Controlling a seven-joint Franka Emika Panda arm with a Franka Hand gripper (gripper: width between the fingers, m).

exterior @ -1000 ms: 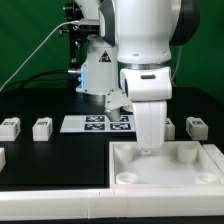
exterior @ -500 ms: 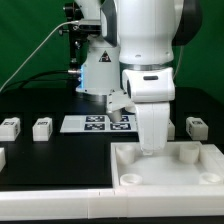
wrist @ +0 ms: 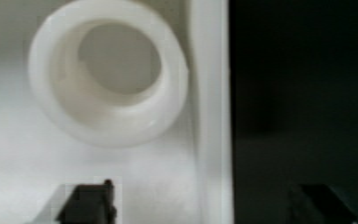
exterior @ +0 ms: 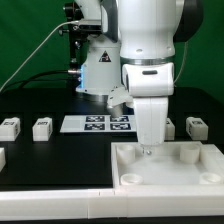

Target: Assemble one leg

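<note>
My gripper hangs just over the back rim of the large white tabletop, close to its surface. In the wrist view the two dark fingertips stand wide apart, and the gripper is open and empty, straddling the tabletop's edge. A round corner socket lies just ahead of the fingers. White tagged legs lie on the black table: two at the exterior view's left and two at its right. My gripper touches none of them.
The marker board lies behind the tabletop, partly hidden by the arm. Another white part shows at the exterior view's left edge. Further sockets sit in the tabletop's corners. The arm's base stands at the back.
The arm has shifted slightly toward the exterior view's right and risen a little over the tabletop's back rim. The legs have not moved.
</note>
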